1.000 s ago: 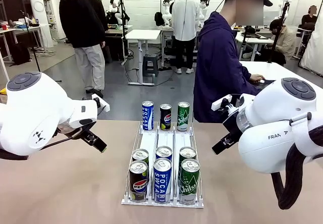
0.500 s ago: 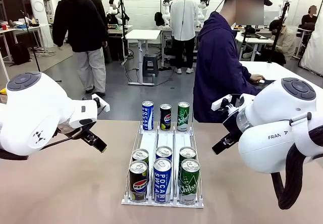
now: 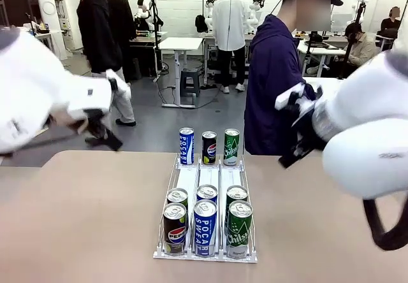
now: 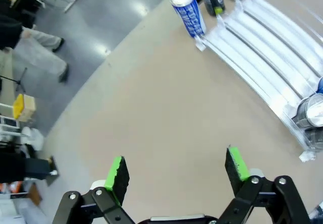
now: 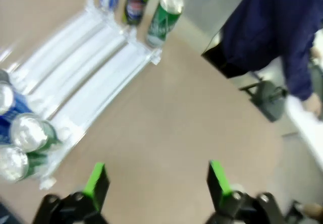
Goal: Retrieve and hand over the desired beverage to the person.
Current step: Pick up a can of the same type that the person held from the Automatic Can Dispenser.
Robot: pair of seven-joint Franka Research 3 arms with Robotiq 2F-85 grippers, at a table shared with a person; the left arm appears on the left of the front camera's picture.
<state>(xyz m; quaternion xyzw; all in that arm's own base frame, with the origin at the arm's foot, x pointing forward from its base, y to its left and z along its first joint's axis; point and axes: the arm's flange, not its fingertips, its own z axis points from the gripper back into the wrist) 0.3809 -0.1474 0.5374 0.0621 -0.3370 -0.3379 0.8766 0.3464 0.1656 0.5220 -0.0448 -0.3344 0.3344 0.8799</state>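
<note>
Beverage cans [image 3: 205,222] are standing upright in a white rack [image 3: 189,182] at the middle of the table [image 3: 89,219]. Six are crowding its 6 o'clock end and three are lining its 12 o'clock end. The person [image 3: 274,85] is standing beyond, towards 1 o'clock. I cannot tell which drink is wanted. The left arm [image 3: 38,98] is hanging at 9 o'clock of the rack and the right arm [image 3: 363,143] at 3 o'clock, both well apart from it.

From the left wrist, the left pincer [image 4: 176,168] is hovering spread wide over bare table, pinching nothing. The blue can [image 4: 187,12] is lying at its 12 o'clock, and the crowded end is showing at 3 o'clock.

From the right wrist, the right pincer [image 5: 156,179] is likewise gaping, empty. The green can [image 5: 164,14] is sitting at 12 o'clock, with the crowded end at 9 o'clock.

Judging by this, each arm is nearer its own outer column. Since the cans' long axes are running vertically, a sideways grasp is looking apt.
</note>
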